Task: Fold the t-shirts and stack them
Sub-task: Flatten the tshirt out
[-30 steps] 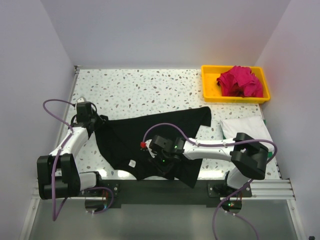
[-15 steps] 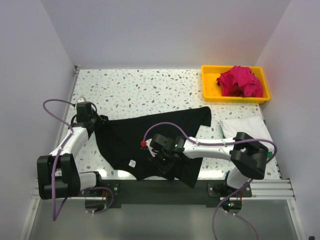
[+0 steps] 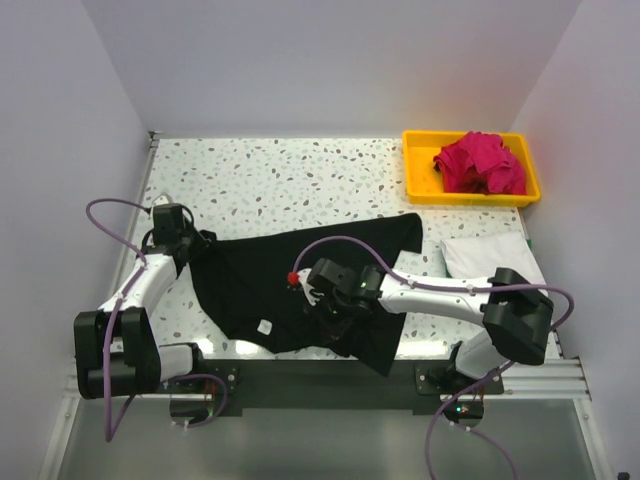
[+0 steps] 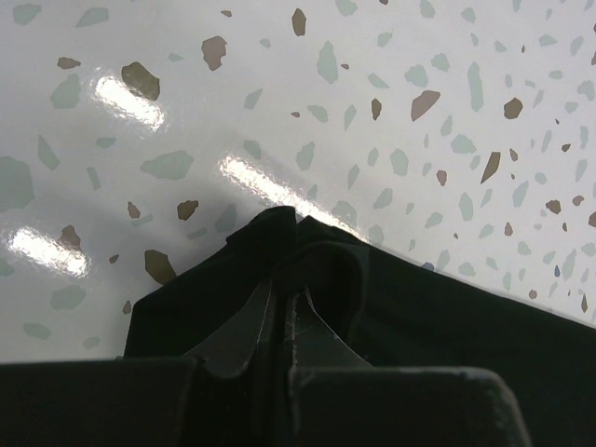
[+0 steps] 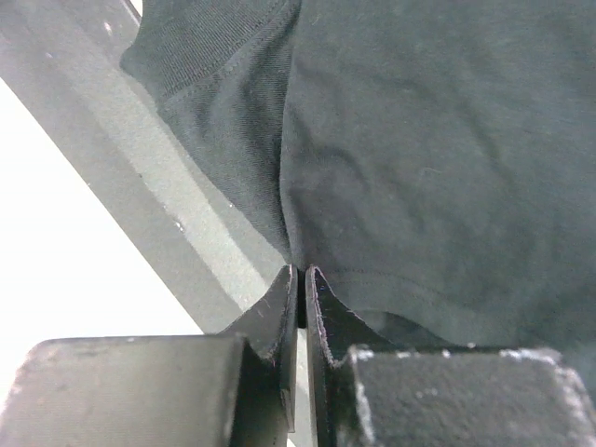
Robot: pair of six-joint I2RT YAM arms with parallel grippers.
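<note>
Robot lab test cell is indicated. A speckled terrazzo-pattern surface (image 3: pixel 300 170) is boxed in by plain pale walls (image 3: pixel 330 65) (left, back and right). Two white-and-black arms, left arm (image 3: pixel 140 285) and right arm (image 3: pixel 435 293), are bolted side by side to a black base plate (image 3: pixel 320 385) at the near edge, with an aluminium rail (image 3: pixel 540 375) seen beside it. Purple cables (image 3: pixel 340 239) are left looped in the open. A yellow plastic tray (image 3: pixel 418 160) is set in the far right corner. Bright lighting is reflected off the surface.

right hand (image 5: pixel 300 276) now pinched shut on black t-shirt (image 5: pixel 419 140) hem, elbow (image 3: pixel 518 318) swung rightward
</note>
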